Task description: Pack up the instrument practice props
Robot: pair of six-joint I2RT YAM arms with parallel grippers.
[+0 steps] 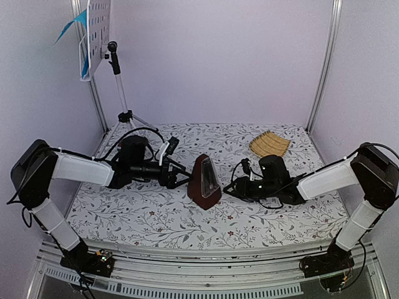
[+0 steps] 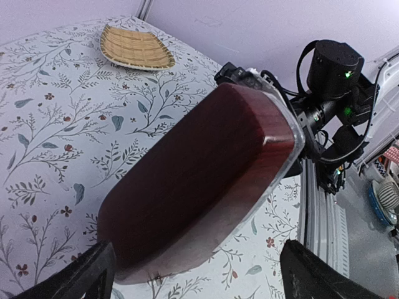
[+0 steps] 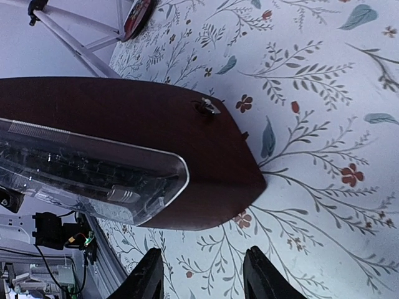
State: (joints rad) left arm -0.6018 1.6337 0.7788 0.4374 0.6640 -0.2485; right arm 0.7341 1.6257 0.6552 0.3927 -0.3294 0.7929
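Left tool [image 2: 196, 249] spread wide, right tool [image 3: 204, 252] part-open, flanking metronome [image 1: 204, 182]; only overhead shows blue sheets [image 1: 73, 23].

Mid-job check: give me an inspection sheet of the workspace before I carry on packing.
Surface: floral cloth lies flat, no spills seen.
Job's things: metronome upright mid-table between the arms; music stand upright at back left, blue sheet at its desk.
Clutter: woven tray at back right, nothing seen in it.
Grippers: left gripper open, fingers wide around the metronome's near side, contact unclear; right gripper fingers apart, nothing between them, just short of the metronome.
Cables: black cables loop over both wrists, none seen snagged.
Surroundings: pale walls, metal frame posts; a dark red round object by the stand's legs; a blue-rimmed bowl or basket and other items beyond the table edge.
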